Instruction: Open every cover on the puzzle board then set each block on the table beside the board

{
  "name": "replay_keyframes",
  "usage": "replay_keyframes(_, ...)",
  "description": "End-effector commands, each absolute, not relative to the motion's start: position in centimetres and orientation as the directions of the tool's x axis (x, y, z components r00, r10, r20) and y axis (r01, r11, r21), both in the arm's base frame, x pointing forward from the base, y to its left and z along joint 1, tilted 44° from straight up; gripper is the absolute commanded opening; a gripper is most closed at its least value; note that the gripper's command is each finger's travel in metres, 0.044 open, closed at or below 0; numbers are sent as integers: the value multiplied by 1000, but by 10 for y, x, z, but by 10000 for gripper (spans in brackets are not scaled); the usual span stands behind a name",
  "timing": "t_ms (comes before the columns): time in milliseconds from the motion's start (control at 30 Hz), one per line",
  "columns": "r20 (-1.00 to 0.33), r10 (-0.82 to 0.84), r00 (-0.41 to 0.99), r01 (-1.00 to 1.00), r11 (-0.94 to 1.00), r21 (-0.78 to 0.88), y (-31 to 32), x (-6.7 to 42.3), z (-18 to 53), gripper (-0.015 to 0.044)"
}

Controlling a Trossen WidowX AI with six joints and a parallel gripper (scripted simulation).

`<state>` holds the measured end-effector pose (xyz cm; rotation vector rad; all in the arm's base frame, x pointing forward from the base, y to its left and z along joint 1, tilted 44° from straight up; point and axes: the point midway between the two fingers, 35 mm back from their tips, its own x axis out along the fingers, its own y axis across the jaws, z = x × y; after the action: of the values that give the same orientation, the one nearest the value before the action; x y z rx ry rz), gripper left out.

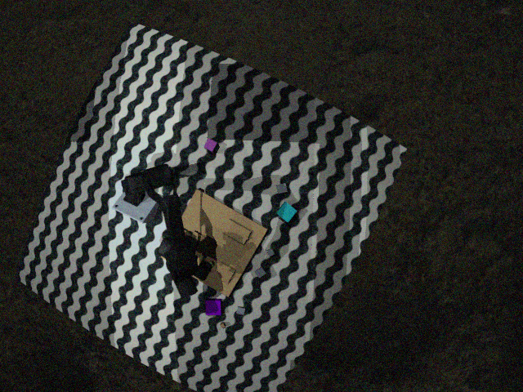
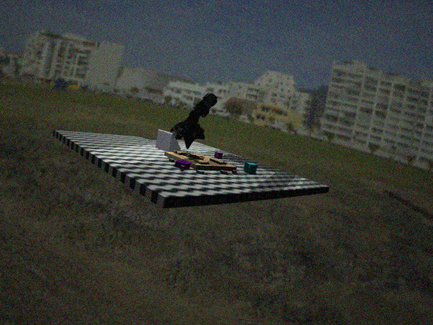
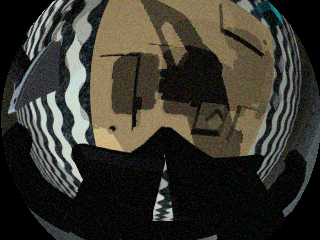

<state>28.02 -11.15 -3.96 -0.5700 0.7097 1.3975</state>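
Tool (image 3: 163, 160) clenched, empty, hovering over puzzle board (image 1: 236, 248) near edge. Blocks out on table (image 1: 127, 105): teal (image 1: 287, 211), 2 purple (image 1: 213, 307), all apart from tool.

Worktop (image 1: 105, 126), wavy black-and-white stripes. Carries: tan puzzle board (image 1: 230, 242); teal block (image 1: 287, 211); two purple blocks (image 1: 210, 144) (image 1: 213, 307); grey arm base (image 1: 137, 207).
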Motion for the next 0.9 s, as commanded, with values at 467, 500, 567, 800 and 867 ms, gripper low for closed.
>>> replay_keyframes(467,-731,682,25,-993,102,61,-96,278,-54,0)
replay_keyframes(500,-731,682,25,-993,102,61,-95,278,-55,0)
replay_keyframes(567,-731,682,25,-993,102,61,-94,278,-56,0)
replay_keyframes(800,-731,682,25,-993,102,61,-89,278,-61,0)
replay_keyframes(867,-731,682,25,-993,102,61,-87,278,-62,0)
